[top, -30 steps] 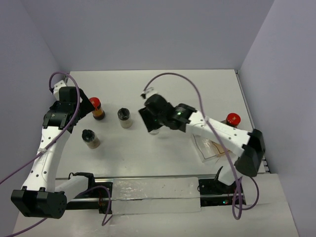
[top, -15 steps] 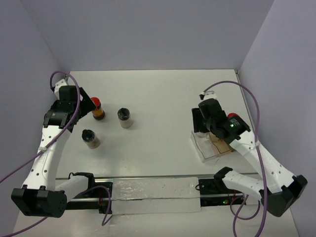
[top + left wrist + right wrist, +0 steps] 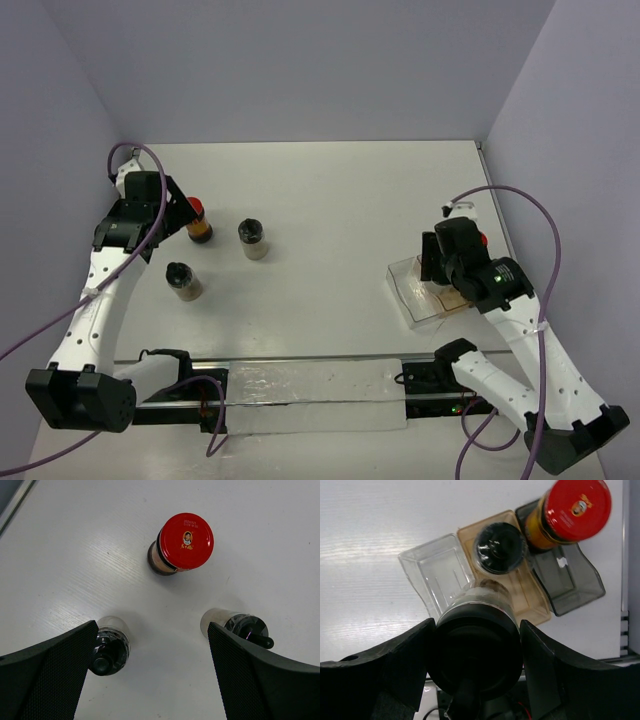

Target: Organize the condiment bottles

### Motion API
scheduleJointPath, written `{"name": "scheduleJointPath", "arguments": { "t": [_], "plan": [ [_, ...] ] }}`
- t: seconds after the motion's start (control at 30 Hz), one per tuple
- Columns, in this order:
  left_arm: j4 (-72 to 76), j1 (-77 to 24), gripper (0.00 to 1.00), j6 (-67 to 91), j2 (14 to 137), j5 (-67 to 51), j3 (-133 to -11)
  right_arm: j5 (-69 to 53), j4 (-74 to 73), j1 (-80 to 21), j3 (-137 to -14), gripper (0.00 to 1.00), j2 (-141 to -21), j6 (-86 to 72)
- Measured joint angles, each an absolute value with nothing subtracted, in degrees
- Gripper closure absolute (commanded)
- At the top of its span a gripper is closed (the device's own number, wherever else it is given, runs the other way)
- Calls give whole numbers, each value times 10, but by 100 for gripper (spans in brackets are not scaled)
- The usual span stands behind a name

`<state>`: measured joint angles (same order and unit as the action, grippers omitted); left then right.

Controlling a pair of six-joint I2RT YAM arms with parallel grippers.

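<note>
Six to sort: two trayed, one carried, three loose.
Right hand (image 3: 476, 627) clamps a black jar (image 3: 475, 655) above the tray's (image 3: 435, 570) amber bay; another black jar (image 3: 499, 547) sits in the amber bay, a red jar (image 3: 572, 507) at the dark bay's end. Left hand (image 3: 152, 625), spread wide and holding nothing, hangs over a second red jar (image 3: 185, 542) and two black jars (image 3: 111, 650) (image 3: 240, 627) standing on the surface (image 3: 75, 545). Judged a third done; four placements remain.

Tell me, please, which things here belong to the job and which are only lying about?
Job:
left red-capped bottle
right red-capped bottle
far black-capped bottle
near black-capped bottle
trayed black-capped bottle
held black-capped bottle
plastic tray

Only lying about:
mounting rail
</note>
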<state>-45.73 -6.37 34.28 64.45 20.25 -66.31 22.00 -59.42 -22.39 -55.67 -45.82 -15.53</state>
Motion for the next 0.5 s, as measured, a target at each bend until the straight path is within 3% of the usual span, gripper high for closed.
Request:
{"name": "scheduleJointPath", "arguments": {
  "t": [0.5],
  "plan": [
    [-443,-64,1,339,664,193,-663,234,-619,-166,-517,64,-416,-155]
  ]
}}
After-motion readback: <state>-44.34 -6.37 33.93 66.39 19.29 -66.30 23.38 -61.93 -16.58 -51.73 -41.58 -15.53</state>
